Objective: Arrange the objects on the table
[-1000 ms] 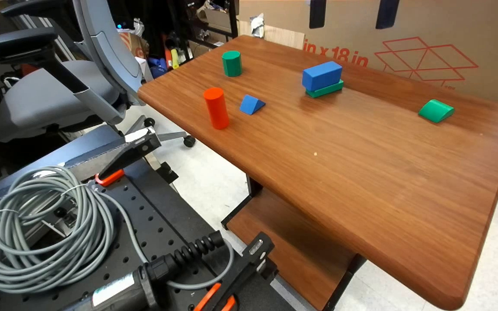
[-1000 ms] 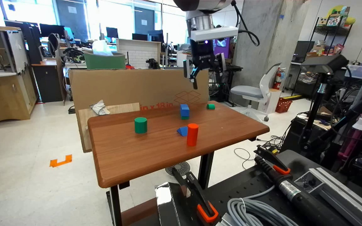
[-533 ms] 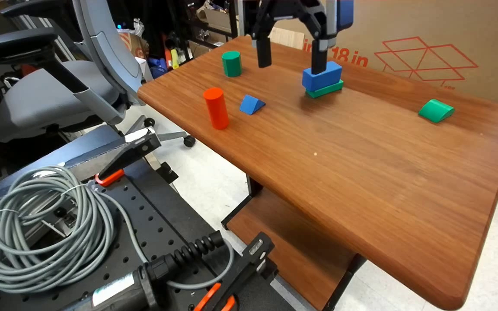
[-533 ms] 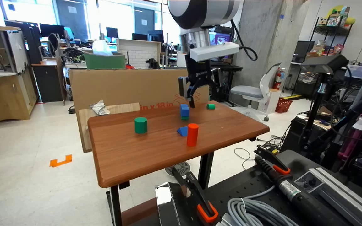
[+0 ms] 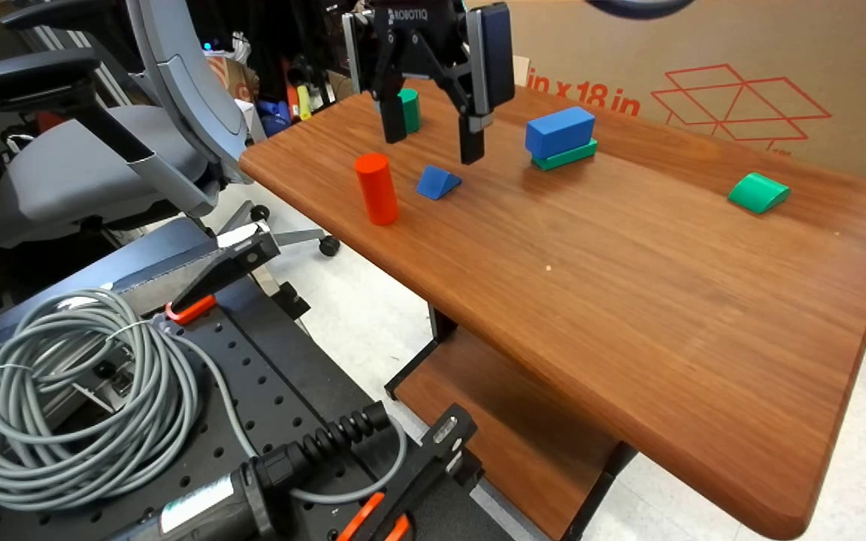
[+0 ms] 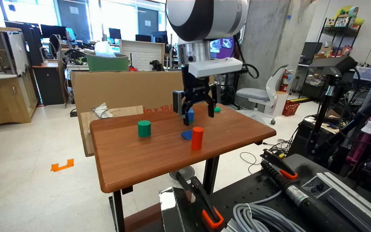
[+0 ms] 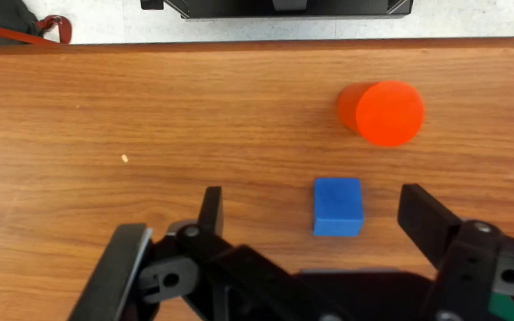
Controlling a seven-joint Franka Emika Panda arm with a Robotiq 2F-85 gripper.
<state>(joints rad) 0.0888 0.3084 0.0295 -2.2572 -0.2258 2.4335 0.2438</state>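
From the wrist, the fingers [image 7: 212, 209] stand spread wide with nothing in their grasp, and the blue wedge [image 7: 338, 206] lies on the tabletop [image 7: 239, 102] within the gap, nearer the finger at the right of that view. The step in hand is probably picking it up; a descent with that offset uncorrected would likely let that finger meet it first and shove it across before the opposite one arrives. The wedge seems to narrow toward its ridge, so a grasp taken too high would find little surface and could slip. The upright red cylinder [image 7: 390, 113] is near, and a careless sideways correction might topple it. In an exterior view, that cylinder stands near the tabletop's edge, so a tumble could carry it off. The blue brick [image 5: 561, 134] rests on a thin green slab [image 5: 564, 155], and a wide swing could unseat it, since nothing seems to secure it; the green half-cylinder [image 5: 758, 193] lies well apart. In an exterior view, the arm [image 6: 204, 19] hangs from the top, its wrist roughly vertical, fingers pointing down above the tabletop; the green cylinder [image 6: 144, 129] stands off to the left of that view.
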